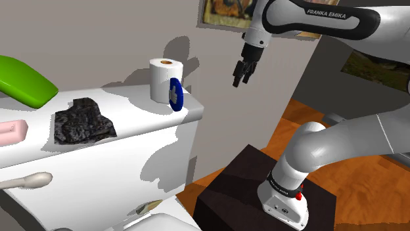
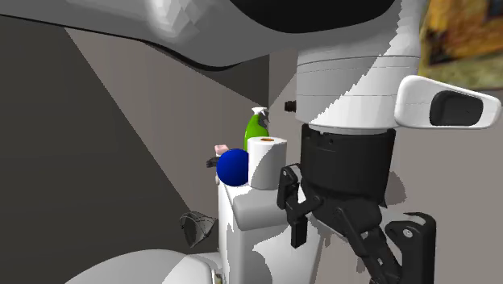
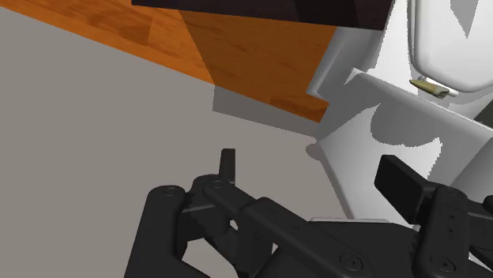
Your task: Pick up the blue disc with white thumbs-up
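In the shoulder view, a smooth white counter (image 1: 138, 108) carries an upright paper roll (image 1: 164, 80) with its cardboard core showing. The blue disc (image 1: 175, 94) stands on edge against the roll's side nearest the arm, close to the counter's corner. It is seen almost edge-on, so the mark on its face cannot be made out. Further along lie a crumpled dark cloth (image 1: 84, 121), a glossy green bottle (image 1: 23, 80) cut off by the frame edge, a pink block (image 1: 12, 131) and a pale rounded handle (image 1: 26, 180). The black gripper (image 1: 241, 80) hangs in the air beyond the corner, well apart from the disc. The dark box stand (image 1: 253, 190) sits on an orange wood floor. In the second exterior view, the disc (image 2: 232, 166) shows a plain round blue face touching the roll, with the bottle's spray head behind. The jaws stand apart, large in the foreground and partly cut off. In the wrist view, the jaws are spread with nothing between them, over a flat grey surface, the wood floor and white glossy shapes.
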### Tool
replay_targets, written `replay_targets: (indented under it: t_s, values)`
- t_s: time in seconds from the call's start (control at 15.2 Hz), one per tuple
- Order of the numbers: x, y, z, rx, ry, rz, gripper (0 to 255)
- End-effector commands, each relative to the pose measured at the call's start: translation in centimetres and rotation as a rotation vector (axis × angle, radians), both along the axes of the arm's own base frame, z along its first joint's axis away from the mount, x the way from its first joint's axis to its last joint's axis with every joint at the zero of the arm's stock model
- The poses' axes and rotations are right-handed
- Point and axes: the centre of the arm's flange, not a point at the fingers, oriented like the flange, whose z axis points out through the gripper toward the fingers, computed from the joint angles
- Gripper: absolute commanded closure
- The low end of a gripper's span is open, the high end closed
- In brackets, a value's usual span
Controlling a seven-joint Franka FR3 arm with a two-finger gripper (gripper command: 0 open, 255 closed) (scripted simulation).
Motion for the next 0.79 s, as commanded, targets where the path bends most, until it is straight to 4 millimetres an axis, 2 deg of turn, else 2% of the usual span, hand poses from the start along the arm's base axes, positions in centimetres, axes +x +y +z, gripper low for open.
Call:
replay_targets:
  t_s: [0.0, 0.73]
  values:
    - [0.0, 0.0, 0.0, 0.000, 0.000, 0.000, 0]
    - [0.8, 14.2, 3.3, 0.003, -0.024, -0.169, 0]
